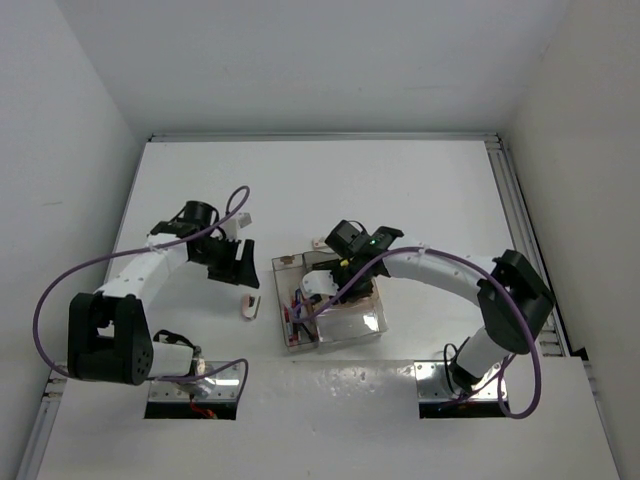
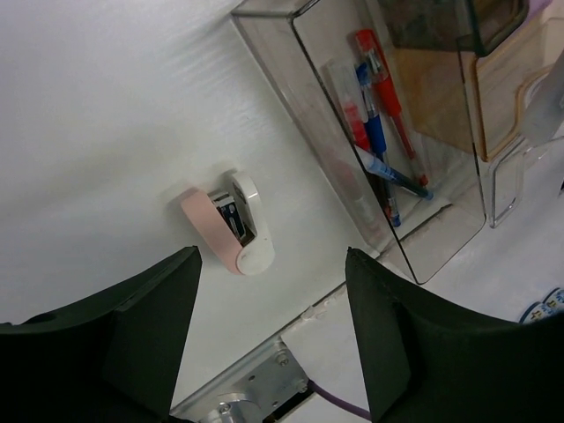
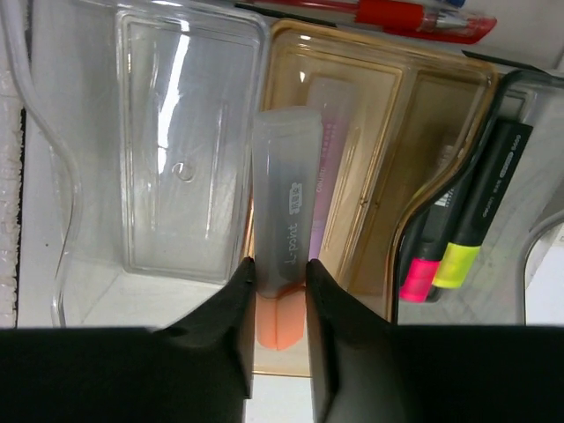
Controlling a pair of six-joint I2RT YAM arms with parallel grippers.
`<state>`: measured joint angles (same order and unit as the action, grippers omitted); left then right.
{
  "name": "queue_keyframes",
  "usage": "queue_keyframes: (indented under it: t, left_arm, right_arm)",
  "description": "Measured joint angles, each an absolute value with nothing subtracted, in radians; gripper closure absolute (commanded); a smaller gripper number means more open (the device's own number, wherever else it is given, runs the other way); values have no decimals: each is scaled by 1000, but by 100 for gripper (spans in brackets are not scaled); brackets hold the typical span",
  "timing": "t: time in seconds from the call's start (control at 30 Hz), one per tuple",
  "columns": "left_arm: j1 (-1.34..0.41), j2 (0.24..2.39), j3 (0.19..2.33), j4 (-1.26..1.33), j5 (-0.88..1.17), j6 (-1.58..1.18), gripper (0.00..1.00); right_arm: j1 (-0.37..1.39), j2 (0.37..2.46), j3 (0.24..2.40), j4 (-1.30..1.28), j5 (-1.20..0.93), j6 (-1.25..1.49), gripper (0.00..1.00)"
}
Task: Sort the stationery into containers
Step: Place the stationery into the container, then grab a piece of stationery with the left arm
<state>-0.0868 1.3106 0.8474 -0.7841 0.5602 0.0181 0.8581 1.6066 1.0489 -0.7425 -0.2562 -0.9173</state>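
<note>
Right gripper pinches an orange, frosted-capped highlighter above the amber tray; left gripper gapes over white table between white walls.

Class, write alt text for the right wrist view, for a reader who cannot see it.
The right gripper clamps an orange highlighter with a frosted cap, above where a clear tray meets an amber tray. A grey tray to the right holds pink and yellow highlighters; a red pen lies at the top.
</note>
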Motion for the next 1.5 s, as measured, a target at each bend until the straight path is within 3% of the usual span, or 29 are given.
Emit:
queue_keyframes:
  t: [0.37, 0.5, 0.67, 0.9, 1.5]
  left_arm:
    - [-249, 1303, 809, -750, 458, -101, 32]
    - [-269, 1333, 809, -750, 391, -138, 30]
    - [-270, 1366, 806, -756, 270, -206, 19]
    - [-323, 1396, 804, -754, 233, -245, 16]
    - [-352, 1499, 767, -725, 158, -323, 17]
  right_arm:
    - [850, 1619, 1101, -737, -234, -823, 49]
    - [826, 1619, 1150, -733, -235, -772, 49]
    - [787, 1618, 1160, -735, -235, -731, 48]
    - [751, 1608, 1157, -734, -237, -702, 48]
    - [680, 1593, 1155, -735, -247, -649, 48]
